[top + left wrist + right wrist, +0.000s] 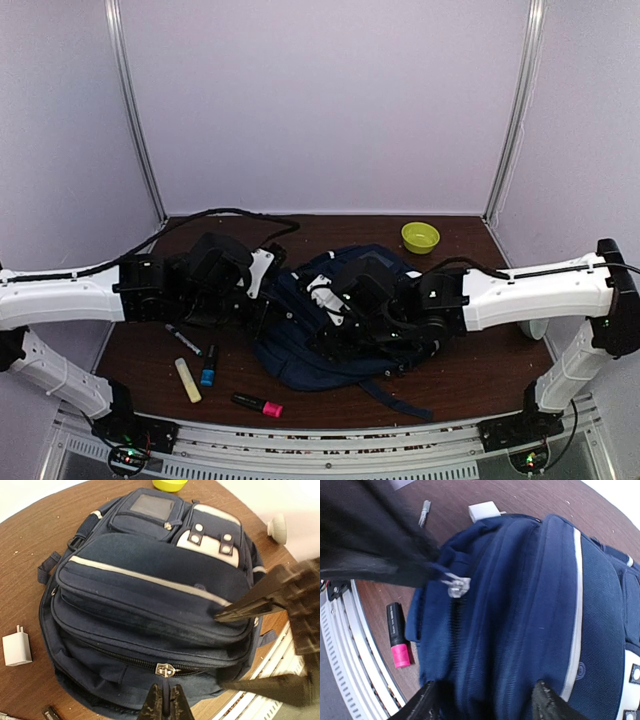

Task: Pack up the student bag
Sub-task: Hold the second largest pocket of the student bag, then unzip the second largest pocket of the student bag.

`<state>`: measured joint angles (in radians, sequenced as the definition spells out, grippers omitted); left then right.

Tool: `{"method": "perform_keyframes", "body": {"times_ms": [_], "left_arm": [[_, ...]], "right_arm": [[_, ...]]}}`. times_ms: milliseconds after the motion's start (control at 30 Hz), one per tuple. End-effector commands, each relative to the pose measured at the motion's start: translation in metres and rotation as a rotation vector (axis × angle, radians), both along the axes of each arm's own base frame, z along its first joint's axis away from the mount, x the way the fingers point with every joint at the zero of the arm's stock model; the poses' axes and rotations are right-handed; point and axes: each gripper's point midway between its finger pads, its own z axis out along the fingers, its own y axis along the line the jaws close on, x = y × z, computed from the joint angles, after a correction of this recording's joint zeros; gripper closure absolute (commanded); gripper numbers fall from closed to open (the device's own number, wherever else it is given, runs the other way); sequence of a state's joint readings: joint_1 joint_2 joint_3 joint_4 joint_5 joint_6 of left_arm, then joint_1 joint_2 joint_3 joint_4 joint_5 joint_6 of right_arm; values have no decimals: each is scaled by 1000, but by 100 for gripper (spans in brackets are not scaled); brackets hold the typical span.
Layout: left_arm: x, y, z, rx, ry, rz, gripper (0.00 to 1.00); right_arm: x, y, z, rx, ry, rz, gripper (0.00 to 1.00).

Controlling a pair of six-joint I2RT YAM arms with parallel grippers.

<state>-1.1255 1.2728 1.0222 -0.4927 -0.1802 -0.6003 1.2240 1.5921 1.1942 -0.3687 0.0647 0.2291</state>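
The navy student bag (345, 345) lies in the middle of the table, front side up, with white stripes and white patches (207, 542). My left gripper (166, 702) is shut on the pull tab of the silver zipper slider (166, 670) on the main compartment; it also shows in the top view (263, 322). The slider shows in the right wrist view (456, 586). My right gripper (487, 705) is open wide, its fingers (427, 705) on either side of the bag's upper edge. In the top view it (325, 335) is over the bag.
A pink-capped highlighter (258, 405) (397, 640), a yellow highlighter (187, 380), a blue marker (208, 368) and a black pen (183, 340) lie front left. A white charger (16, 649) lies beside the bag. A green bowl (420, 237) stands at the back.
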Motion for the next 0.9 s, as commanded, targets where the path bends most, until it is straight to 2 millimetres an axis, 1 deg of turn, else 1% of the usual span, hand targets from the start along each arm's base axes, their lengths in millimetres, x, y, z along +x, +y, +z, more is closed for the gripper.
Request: {"method": "perform_keyframes", "body": {"times_ms": [0, 33, 67, 100, 200, 267, 367, 433, 500, 667, 733, 767, 800, 867], "left_arm": [[5, -9, 52, -218, -86, 9, 100], [4, -8, 53, -225, -88, 10, 100], [4, -8, 54, -232, -89, 12, 100], [3, -7, 55, -236, -90, 10, 100], [3, -6, 54, -234, -92, 11, 100], [5, -6, 53, -227, -95, 16, 100], [10, -1, 48, -197, -91, 49, 100], [15, 4, 43, -170, -91, 73, 100], [23, 14, 37, -126, -104, 108, 100], [49, 51, 7, -56, -83, 195, 100], [58, 60, -8, -48, -69, 213, 100], [63, 61, -14, -53, -60, 211, 100], [64, 57, -19, -57, -55, 192, 100], [66, 43, -25, -63, -42, 145, 100]], "right_arm": [[15, 5, 3, 34, -13, -32, 42], [15, 5, 2, 35, -15, -35, 49], [17, 4, 2, 36, -19, -41, 58], [18, 3, 2, 39, -22, -50, 65], [21, 0, 4, 52, -17, -65, 90], [21, -1, 7, 57, -15, -68, 100], [21, -9, 13, 51, -19, -85, 100], [21, -20, 18, 51, -22, -112, 100], [20, -33, 23, 59, -29, -143, 100], [15, -65, 36, 114, -44, -205, 100], [13, -73, 38, 129, -46, -215, 100], [12, -77, 37, 133, -47, -220, 100], [12, -82, 37, 136, -51, -230, 100], [11, -92, 33, 132, -50, -256, 100]]}}
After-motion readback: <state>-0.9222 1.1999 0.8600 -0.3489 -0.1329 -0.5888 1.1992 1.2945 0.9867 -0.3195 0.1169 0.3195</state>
